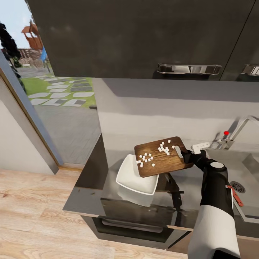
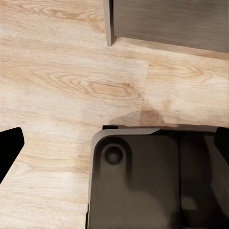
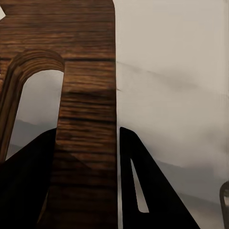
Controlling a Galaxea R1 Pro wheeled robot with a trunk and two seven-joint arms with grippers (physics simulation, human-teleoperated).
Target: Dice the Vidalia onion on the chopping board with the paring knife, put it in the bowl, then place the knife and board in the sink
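My right gripper point(image 1: 187, 156) is shut on the slotted end of the dark wooden chopping board point(image 1: 162, 155). It holds the board lifted and tilted, with the low end over the white bowl point(image 1: 136, 178) on the dark countertop point(image 1: 84, 196). Several white onion dice point(image 1: 145, 158) lie scattered on the board. In the right wrist view the board point(image 3: 86, 95) runs between my dark fingers point(image 3: 143, 186). The steel sink point(image 1: 248, 167) is at the right. The paring knife's red handle point(image 1: 234, 196) lies at its near rim, beside my forearm. My left gripper point(image 2: 114, 143) hangs open over the floor.
The chrome tap point(image 1: 244, 126) with its red knob point(image 1: 226, 132) stands behind the sink. Dark wall cabinets point(image 1: 144, 36) hang overhead. A glass door point(image 1: 46, 90) is at the left, with wooden floor point(image 1: 32, 216) beside the counter's end. My base point(image 2: 152, 181) shows below the left wrist.
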